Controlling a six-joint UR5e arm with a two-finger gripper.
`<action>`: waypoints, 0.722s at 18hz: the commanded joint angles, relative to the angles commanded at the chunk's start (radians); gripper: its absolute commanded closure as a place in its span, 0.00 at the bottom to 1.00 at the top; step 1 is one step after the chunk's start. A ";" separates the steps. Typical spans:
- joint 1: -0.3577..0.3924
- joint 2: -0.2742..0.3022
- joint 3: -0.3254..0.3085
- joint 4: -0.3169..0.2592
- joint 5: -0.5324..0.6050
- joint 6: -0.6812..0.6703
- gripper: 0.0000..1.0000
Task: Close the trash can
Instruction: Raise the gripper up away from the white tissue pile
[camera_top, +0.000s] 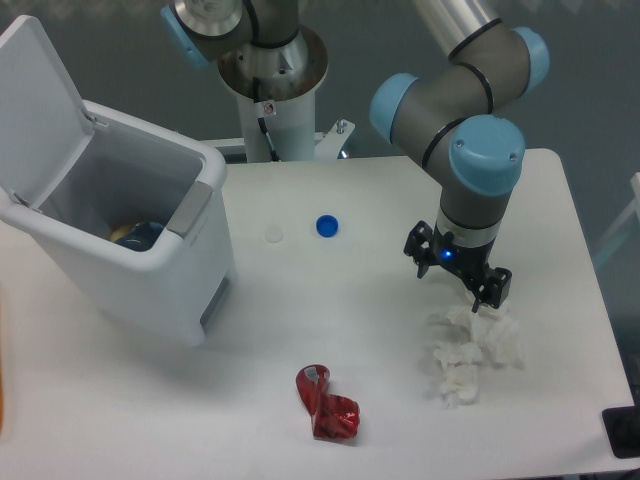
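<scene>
Trash can (150, 250) sitting lid-up at the table's left edge.

My claw (458, 272) is hanging spread and empty near the right edge, just over crumpled white tissue (472, 352); a blue cap (327, 226), a white cap (274, 234) (mid-table) and a red wrapper (327, 403) near the front edge are lying between us.

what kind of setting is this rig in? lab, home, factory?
Most likely a robotics lab test bench, not a home. The arm stands on a pedestal at a bare white table, and the items look staged: an open trash can, a blue bottle cap, a crumpled red wrapper.
</scene>
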 joint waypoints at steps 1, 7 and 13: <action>0.000 0.000 0.000 0.002 -0.002 0.000 0.00; -0.006 0.017 -0.024 0.002 -0.005 0.005 0.00; -0.011 0.081 -0.061 -0.015 0.006 -0.055 0.00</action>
